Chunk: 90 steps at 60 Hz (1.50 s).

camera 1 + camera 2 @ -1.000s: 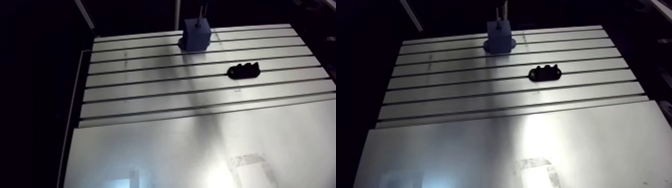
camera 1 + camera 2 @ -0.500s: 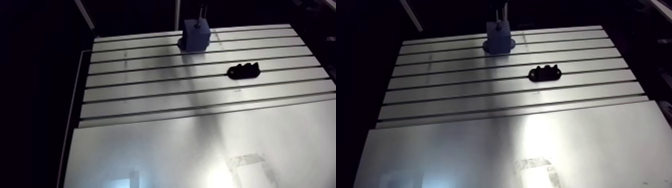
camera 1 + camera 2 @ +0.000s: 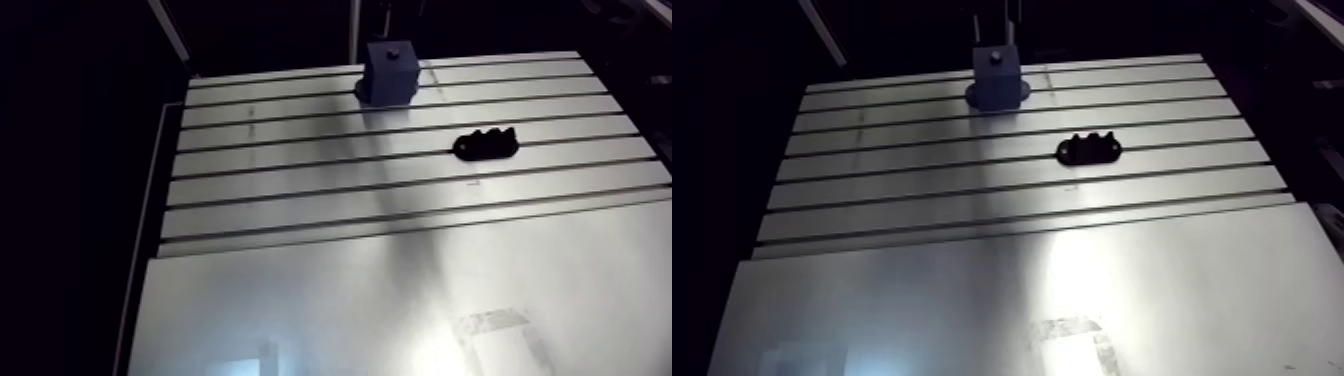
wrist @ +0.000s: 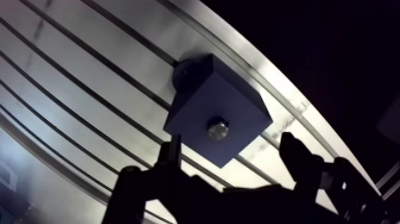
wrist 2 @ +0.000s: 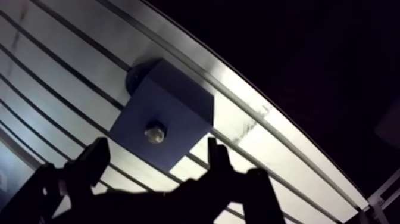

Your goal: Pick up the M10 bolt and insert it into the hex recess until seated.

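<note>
- Table (image 3: 400, 290) — slotted aluminium, carries everything.
- Tool (image 4: 232, 146): fingers spread wide, nothing between them, hanging just above the block.
- Blue block (image 4: 196, 107) stands near the table's far edge. Black part (image 3: 486, 145) lies well apart from it (purpose unclear).
- M10 bolt (image 4: 218, 128) — sits in the block's top recess, only its metal end showing. Insertion looks done; full seating unconfirmed.

No legible text, brand, number or sign on blue block (image 4: 199, 101) or table (image 3: 300, 290)
</note>
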Tool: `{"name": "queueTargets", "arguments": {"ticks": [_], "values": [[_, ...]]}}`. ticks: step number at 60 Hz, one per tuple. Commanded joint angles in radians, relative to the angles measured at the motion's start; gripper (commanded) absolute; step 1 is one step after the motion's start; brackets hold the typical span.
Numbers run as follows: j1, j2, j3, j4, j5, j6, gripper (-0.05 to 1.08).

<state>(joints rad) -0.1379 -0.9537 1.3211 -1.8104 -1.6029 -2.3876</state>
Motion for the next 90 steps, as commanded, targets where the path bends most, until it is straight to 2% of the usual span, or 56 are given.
{"name": "queueTargets", "arguments": {"ticks": [1, 16, 20, 25, 28, 35, 38, 39, 40, 41, 42, 43, 44, 45, 46, 47, 48, 49, 50, 51, 57, 64, 72, 77, 84, 87, 90], "values": [[0.0, -0.002, 0.0, -0.01, 0.002, 0.006, 0.01], [0.001, -0.015, 0.007, -0.01, 0.005, 0.074, 0.01], [0.001, -0.016, 0.005, -0.007, 0.0, 0.118, 0.01], [0.0, -0.029, -0.005, 0.006, -0.007, 0.239, 0.02], [-0.006, -0.041, -0.014, 0.025, -0.007, 0.338, 0.09], [-0.006, -0.053, -0.027, 0.089, -0.004, 0.503, 0.18], [-0.006, -0.055, -0.027, 0.101, 0.003, 0.553, 0.27], [-0.006, -0.055, -0.027, 0.101, 0.003, 0.553, 0.27], [-0.004, -0.053, -0.025, 0.102, 0.006, 0.569, 0.34], [-0.004, -0.053, -0.025, 0.102, 0.006, 0.569, 0.34], [-0.003, -0.055, -0.022, 0.101, 0.012, 0.581, 0.41], [-0.003, -0.055, -0.022, 0.101, 0.012, 0.581, 0.41], [-0.002, -0.055, -0.02, 0.101, 0.015, 0.586, 0.5], [-0.002, -0.055, -0.02, 0.101, 0.015, 0.586, 0.5], [0.0, -0.055, -0.02, 0.1, 0.02, 0.59, 0.58], [0.0, -0.055, -0.02, 0.1, 0.02, 0.59, 0.58], [0.001, -0.055, -0.02, 0.097, 0.023, 0.593, 0.68], [0.001, -0.055, -0.02, 0.097, 0.023, 0.593, 0.68], [0.001, -0.055, -0.018, 0.092, 0.028, 0.597, 0.81], [0.001, -0.055, -0.019, 0.087, 0.031, 0.606, 0.89], [0.001, -0.053, -0.018, 0.055, 0.029, 0.625, 1.02], [0.003, -0.048, -0.012, 0.035, 0.021, 0.625, 1.07], [0.003, -0.041, -0.007, 0.033, 0.019, 0.624, 1.08], [0.003, -0.041, -0.006, 0.035, 0.012, 0.626, 1.08], [0.003, -0.041, -0.004, 0.047, -0.017, 0.629, 1.08], [0.003, -0.044, -0.001, 0.05, -0.025, 0.629, 1.08], [0.003, -0.044, 0.0, 0.053, -0.025, 0.63, 1.08]]}}
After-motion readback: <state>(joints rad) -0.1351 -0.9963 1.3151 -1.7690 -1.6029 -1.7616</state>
